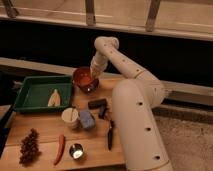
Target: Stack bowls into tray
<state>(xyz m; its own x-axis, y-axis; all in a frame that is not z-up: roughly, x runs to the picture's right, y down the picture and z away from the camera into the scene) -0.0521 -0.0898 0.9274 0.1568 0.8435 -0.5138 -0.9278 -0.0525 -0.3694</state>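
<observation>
Camera view. Notes gripper at the far right rim of the orange-red bowl, touching or just above it. Cannot tell whether apart or clamped. Logs bowl in dark purple one on wooden table, just beside green tray, outside it.

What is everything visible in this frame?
tray: one, green, table's rear left
pale flat item: one, cream, in tray
bowls: two, orange-red one in dark purple one, right of tray
cup: one, white, centre
pad: one, blue, beside cup
block: one, dark, behind pad
utensil: one, black, front right
chili: one, red, front
grapes: one bunch, dark red, front left
metal cup: one, shiny, front
table: one, wooden
arm: one, white, right
tool: one, pale, at bowl's far rim
</observation>
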